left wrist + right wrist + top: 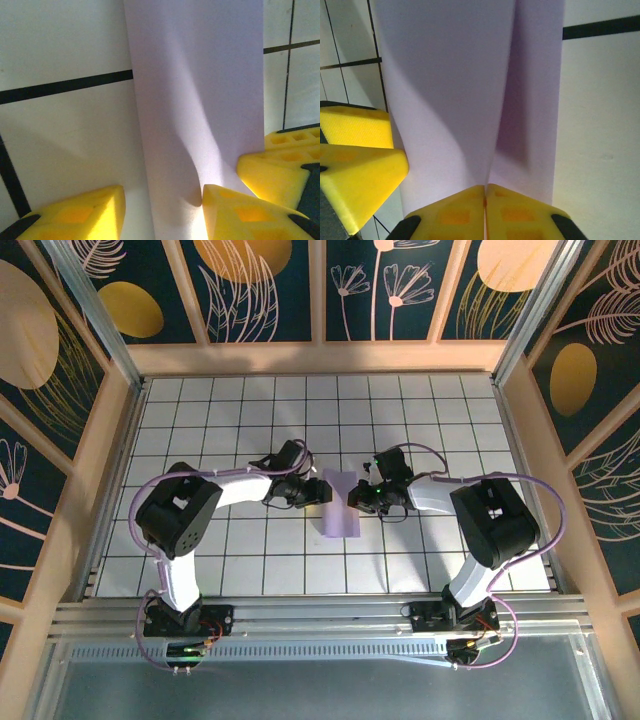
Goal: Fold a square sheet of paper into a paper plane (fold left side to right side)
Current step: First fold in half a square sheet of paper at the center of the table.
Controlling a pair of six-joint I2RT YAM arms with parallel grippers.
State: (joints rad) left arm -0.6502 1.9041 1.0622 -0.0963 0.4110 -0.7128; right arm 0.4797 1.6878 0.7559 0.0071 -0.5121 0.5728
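Note:
The square sheet of paper (pixel 340 512), pale lavender, lies folded into a narrow band at the table's middle, between both grippers. My left gripper (pixel 320 492) is at its left edge. In the left wrist view the left gripper (pixel 162 212) is open over the sheet (pixel 200 75), with its right fingertip (pixel 235 212) pressing into the paper and the other on bare tile. My right gripper (pixel 356 498) is at the sheet's right side. In the right wrist view the right gripper (pixel 485 200) is shut, pinching a raised flap of the sheet (pixel 450 75).
The table (pixel 250 420) is white tile with a black grid. Wooden frame walls (pixel 110 440) stand left, right and behind it, and a metal rail (pixel 320 615) runs along the near edge. The left gripper's yellow fingers (pixel 355 170) sit close to the right gripper.

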